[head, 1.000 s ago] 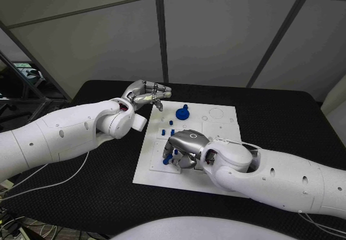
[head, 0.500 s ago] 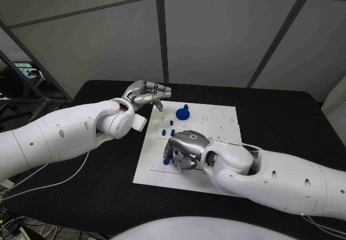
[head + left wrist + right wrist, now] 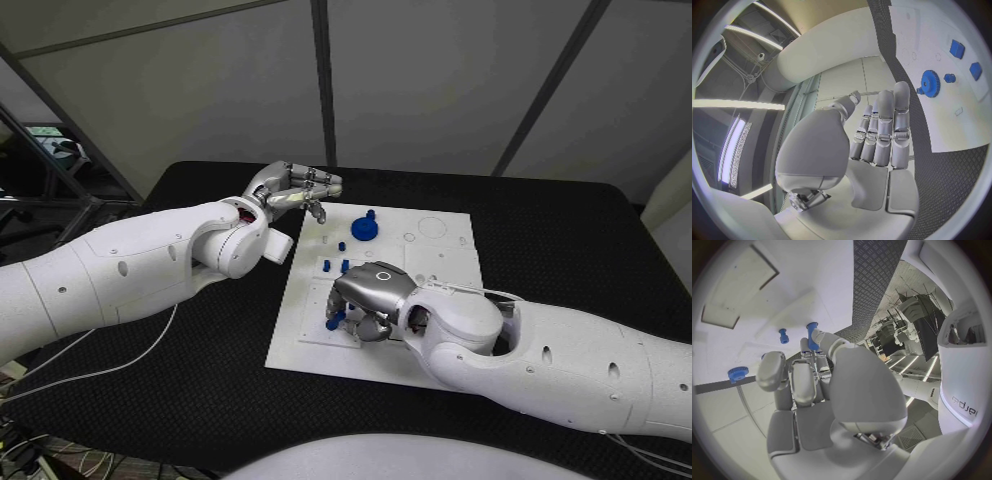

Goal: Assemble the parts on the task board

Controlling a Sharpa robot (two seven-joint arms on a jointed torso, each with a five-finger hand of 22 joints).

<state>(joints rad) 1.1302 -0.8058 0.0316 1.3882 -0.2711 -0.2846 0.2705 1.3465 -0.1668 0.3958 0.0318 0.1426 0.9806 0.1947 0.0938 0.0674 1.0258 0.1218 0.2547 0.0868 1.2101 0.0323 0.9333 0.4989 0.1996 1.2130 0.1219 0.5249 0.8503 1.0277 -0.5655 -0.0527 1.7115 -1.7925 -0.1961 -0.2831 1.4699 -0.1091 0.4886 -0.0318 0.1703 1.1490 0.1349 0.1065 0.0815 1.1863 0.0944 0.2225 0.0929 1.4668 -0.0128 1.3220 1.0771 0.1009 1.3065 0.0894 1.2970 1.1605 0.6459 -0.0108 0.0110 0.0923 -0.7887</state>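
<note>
We see two bulky white arms with smooth rounded shells and small dark screw holes, each ending in a silver segmented left hand (image 3: 293, 190) and right hand (image 3: 369, 296).

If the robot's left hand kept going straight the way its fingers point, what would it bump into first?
Probably the blue gear. The left hand hovers beside the task board, holding nothing, fingers aimed over its far end, where the gear sits. Depth is unclear, so it might pass above.
</note>
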